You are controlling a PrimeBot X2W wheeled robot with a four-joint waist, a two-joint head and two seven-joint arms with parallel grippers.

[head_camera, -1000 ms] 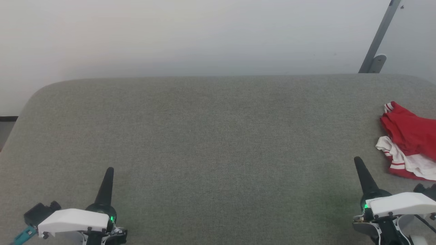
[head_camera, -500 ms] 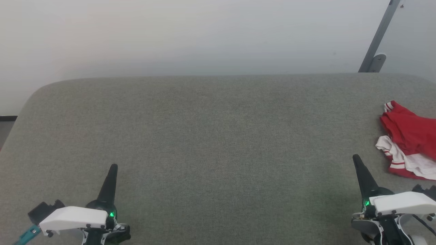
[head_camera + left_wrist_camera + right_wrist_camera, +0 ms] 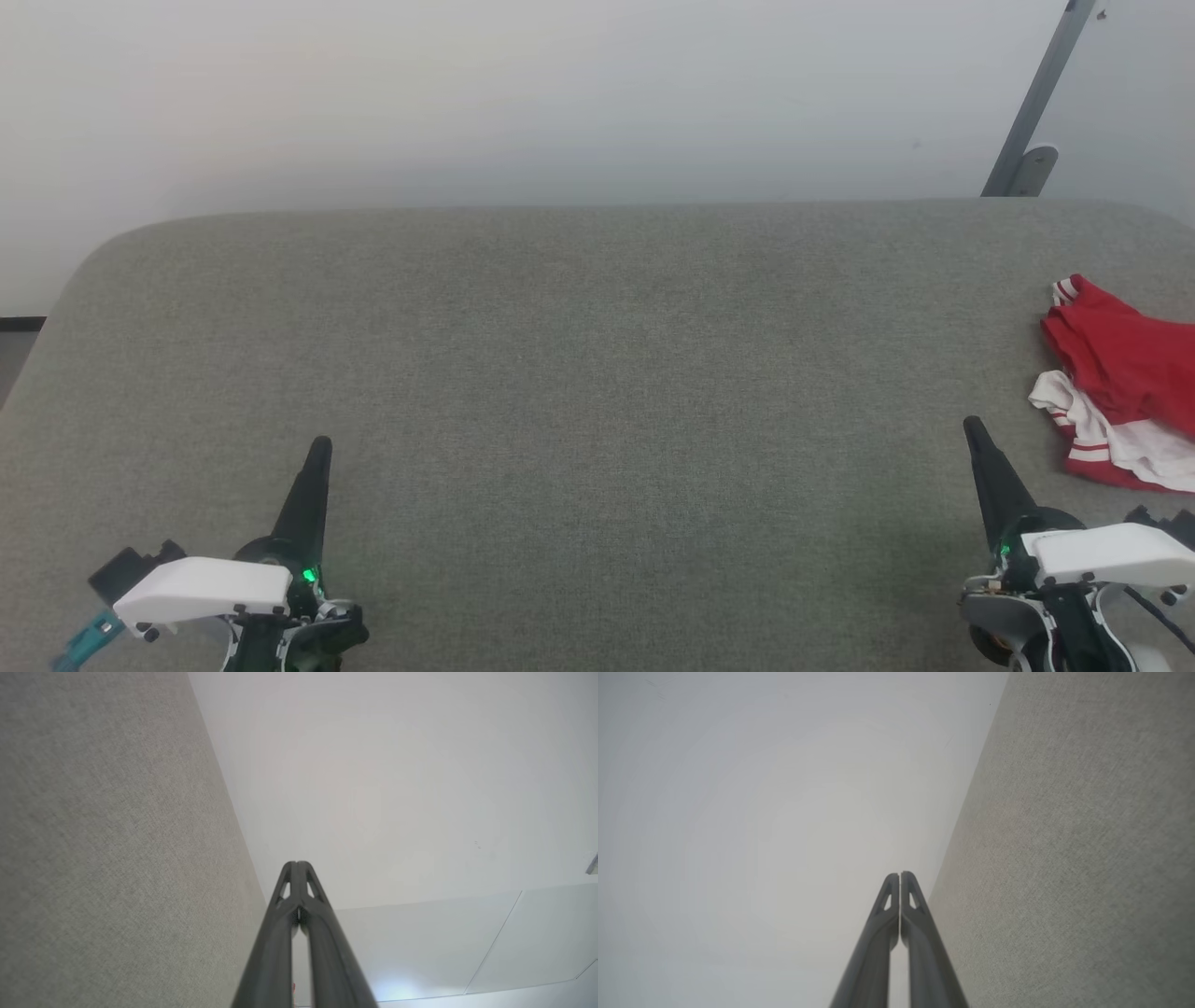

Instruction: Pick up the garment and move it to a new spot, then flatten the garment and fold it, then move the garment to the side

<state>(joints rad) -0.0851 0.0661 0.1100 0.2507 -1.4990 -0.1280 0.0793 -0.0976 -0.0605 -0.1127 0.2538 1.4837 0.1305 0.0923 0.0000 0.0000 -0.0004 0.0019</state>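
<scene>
Left gripper [image 3: 320,446]: fingers pressed together with nothing between them; its wrist view shows the tips meeting [image 3: 297,863]. It sits over the bare grey table [image 3: 597,373], and the garment lies far off to its right.

Right gripper [image 3: 971,426]: fingers also together [image 3: 900,874], holding nothing. The garment [image 3: 1116,373] lies just ahead and to the right of its tips, near but not touching. It is a rumpled red heap with a white striped cuff panel on the near side, and its right part runs out of the head view.

Judgement: this fits either a heap waiting to be picked up or a garment already set aside. The visible part looks loose, but the hidden part leaves that unsettled.

Risks:
- A right gripper with its fingers together would plough the cloth sideways rather than take it.
- The table's edge cannot be seen there, so a rightward shove might send the fabric off.
- A pinch on one top layer would probably drag the rest and undo any fold.
- The left gripper is too far away to steady it quickly.
</scene>
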